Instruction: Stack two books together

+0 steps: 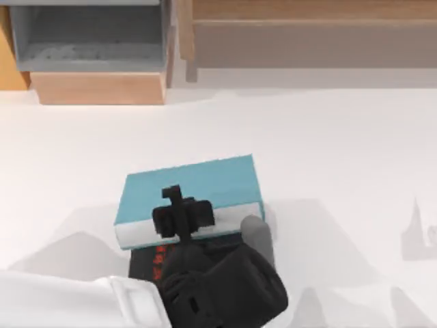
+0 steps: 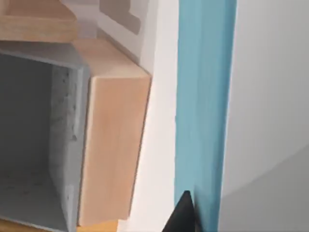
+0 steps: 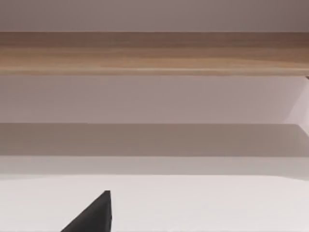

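Teal-blue book (image 1: 194,188) rests atop black book (image 1: 147,263) mid-table, near front, left gripper (image 1: 183,217) at its page edge, finger opening not discernible; a snagging retreat risks dragging it askew.

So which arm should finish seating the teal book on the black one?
Left. Its end effector is over the thick teal-blue book, which lies on the thin black book with red lettering. The right arm looks parked away from the books.
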`<move>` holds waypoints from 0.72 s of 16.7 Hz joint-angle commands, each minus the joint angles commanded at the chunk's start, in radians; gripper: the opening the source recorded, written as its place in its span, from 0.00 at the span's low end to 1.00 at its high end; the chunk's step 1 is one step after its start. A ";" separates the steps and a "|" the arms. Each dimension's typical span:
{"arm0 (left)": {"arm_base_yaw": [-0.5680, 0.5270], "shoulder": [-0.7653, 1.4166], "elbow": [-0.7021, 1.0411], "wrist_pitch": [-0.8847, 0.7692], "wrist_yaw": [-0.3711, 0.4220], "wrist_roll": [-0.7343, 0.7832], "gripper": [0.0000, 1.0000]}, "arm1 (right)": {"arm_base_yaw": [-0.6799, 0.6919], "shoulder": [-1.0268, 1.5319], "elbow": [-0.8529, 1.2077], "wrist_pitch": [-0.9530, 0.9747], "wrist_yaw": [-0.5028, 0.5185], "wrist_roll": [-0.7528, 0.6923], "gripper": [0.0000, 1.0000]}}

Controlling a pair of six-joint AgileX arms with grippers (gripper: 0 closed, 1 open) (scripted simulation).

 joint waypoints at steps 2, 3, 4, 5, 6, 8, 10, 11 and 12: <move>-0.062 0.019 -0.024 -0.045 0.017 0.013 0.00 | 0.000 0.000 0.000 0.000 0.000 0.000 1.00; -0.077 0.024 -0.029 -0.056 0.023 0.016 0.00 | 0.000 0.000 0.000 0.000 0.000 0.000 1.00; -0.081 0.026 -0.030 -0.059 0.026 0.017 0.00 | 0.000 0.000 0.000 0.000 0.000 0.000 1.00; -0.081 0.026 -0.030 -0.059 0.026 0.017 0.00 | 0.000 0.000 0.000 0.000 0.000 0.000 1.00; -0.081 0.026 -0.030 -0.059 0.026 0.017 0.00 | 0.000 0.000 0.000 0.000 0.000 0.000 1.00; -0.077 0.023 -0.028 -0.057 0.025 0.017 0.00 | 0.000 0.000 0.000 0.000 0.000 0.000 1.00; -0.073 0.027 -0.030 -0.046 0.028 0.025 0.00 | 0.000 0.000 0.000 0.000 0.000 0.000 1.00; -0.069 0.031 -0.032 -0.036 0.031 0.033 0.00 | 0.000 0.000 0.000 0.000 0.000 0.000 1.00; -0.066 0.035 -0.033 -0.028 0.034 0.040 0.00 | 0.000 0.000 0.000 0.000 0.000 0.000 1.00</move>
